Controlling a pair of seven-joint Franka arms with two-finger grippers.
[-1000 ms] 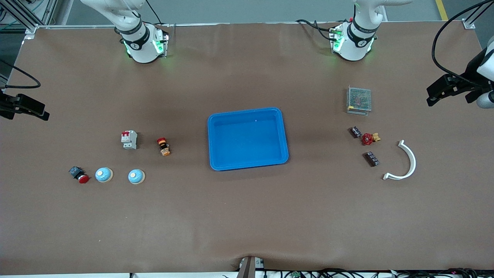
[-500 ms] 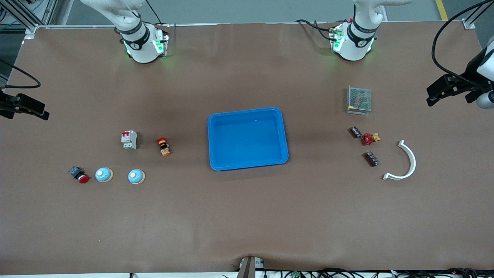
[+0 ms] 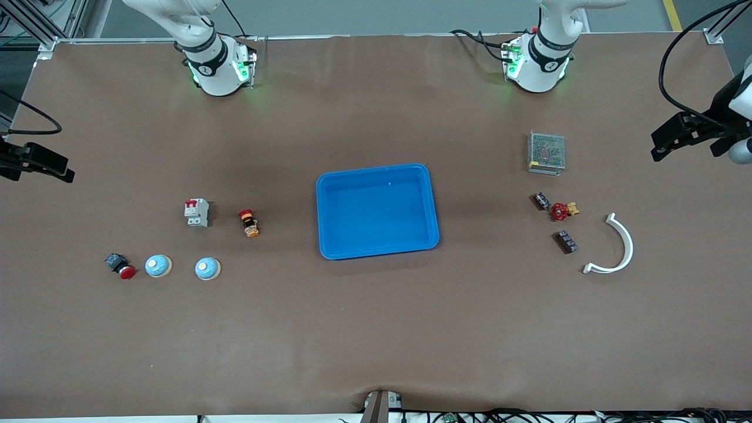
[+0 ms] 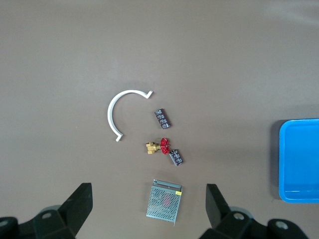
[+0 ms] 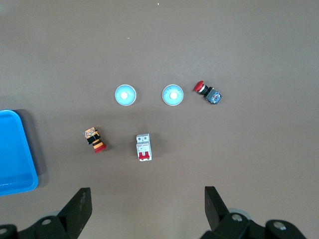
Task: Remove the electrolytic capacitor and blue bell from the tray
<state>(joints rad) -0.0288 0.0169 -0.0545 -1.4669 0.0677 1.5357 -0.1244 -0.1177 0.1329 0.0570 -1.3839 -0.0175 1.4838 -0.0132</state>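
Observation:
Two small dark capacitors (image 3: pixel 541 201) (image 3: pixel 566 241) lie on the brown table toward the left arm's end, with a red-handled valve (image 3: pixel 561 211) between them. In the left wrist view the capacitors (image 4: pixel 163 118) (image 4: pixel 176 157) show below my left gripper (image 4: pixel 148 189), which hangs open and empty high over a metal mesh box (image 4: pixel 164 201). Two blue dome bells (image 3: pixel 158 266) (image 3: pixel 207 268) sit side by side toward the right arm's end. The right wrist view shows the bells (image 5: pixel 124 95) (image 5: pixel 172 94) below. My right gripper (image 5: pixel 146 191) is open and empty, high above them.
A blue tray (image 3: pixel 377 170) stands in the table's middle with nothing in it. A white circuit breaker (image 3: pixel 197 212), an orange-and-red push button (image 3: pixel 249 223) and a red mushroom button (image 3: pixel 120 266) lie near the bells. A white curved strip (image 3: pixel 623 247) lies beside the capacitors.
The left arm's hand has drifted very slightly at the table's end. Nothing on the table has moved, and both grippers stay open.

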